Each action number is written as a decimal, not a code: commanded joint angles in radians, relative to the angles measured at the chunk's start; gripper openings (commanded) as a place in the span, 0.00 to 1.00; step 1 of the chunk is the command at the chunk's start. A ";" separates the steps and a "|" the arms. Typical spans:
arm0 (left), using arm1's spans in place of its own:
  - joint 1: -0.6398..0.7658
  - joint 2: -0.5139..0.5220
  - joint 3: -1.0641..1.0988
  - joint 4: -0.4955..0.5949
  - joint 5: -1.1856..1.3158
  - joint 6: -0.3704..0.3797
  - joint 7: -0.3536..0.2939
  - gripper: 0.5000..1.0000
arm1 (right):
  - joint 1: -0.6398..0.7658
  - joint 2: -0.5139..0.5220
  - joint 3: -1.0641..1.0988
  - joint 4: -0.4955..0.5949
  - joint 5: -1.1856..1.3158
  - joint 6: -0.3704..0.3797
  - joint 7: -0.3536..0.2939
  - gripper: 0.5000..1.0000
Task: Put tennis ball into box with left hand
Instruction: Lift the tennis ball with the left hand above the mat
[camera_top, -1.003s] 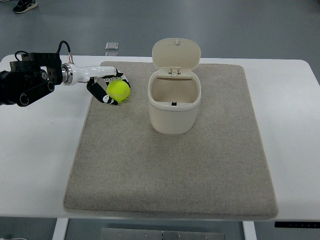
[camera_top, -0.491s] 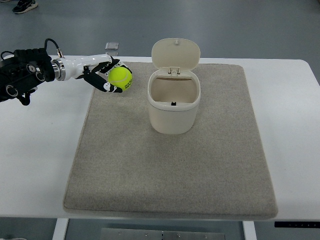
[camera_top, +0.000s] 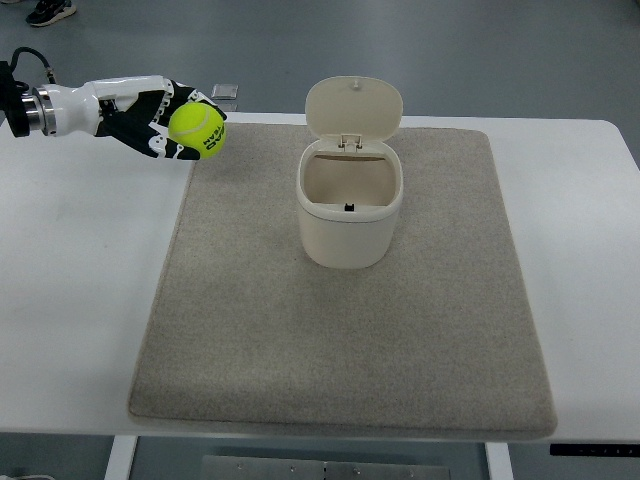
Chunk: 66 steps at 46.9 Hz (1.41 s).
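The left hand (camera_top: 160, 120), entering from the left edge, has its fingers curled around the tennis ball (camera_top: 196, 131), holding it raised, with the open-lidded box (camera_top: 350, 205) well apart to the hand's right on the mat (camera_top: 340, 340).

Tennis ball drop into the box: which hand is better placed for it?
Left. The left hand already grips the tennis ball, raised to the left of the open box, whose lid stands up. No right hand shows in the top view.
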 joint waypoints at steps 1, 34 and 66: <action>0.003 0.037 -0.013 -0.045 -0.002 0.000 0.001 0.23 | 0.000 0.000 0.000 0.000 -0.001 0.000 0.000 0.80; 0.006 0.150 -0.140 -0.328 -0.041 0.000 0.002 0.24 | 0.000 0.000 0.000 0.000 -0.001 0.000 0.000 0.80; 0.136 0.018 -0.237 -0.351 -0.188 0.069 0.002 0.24 | 0.000 0.000 0.000 0.000 -0.001 0.000 0.000 0.80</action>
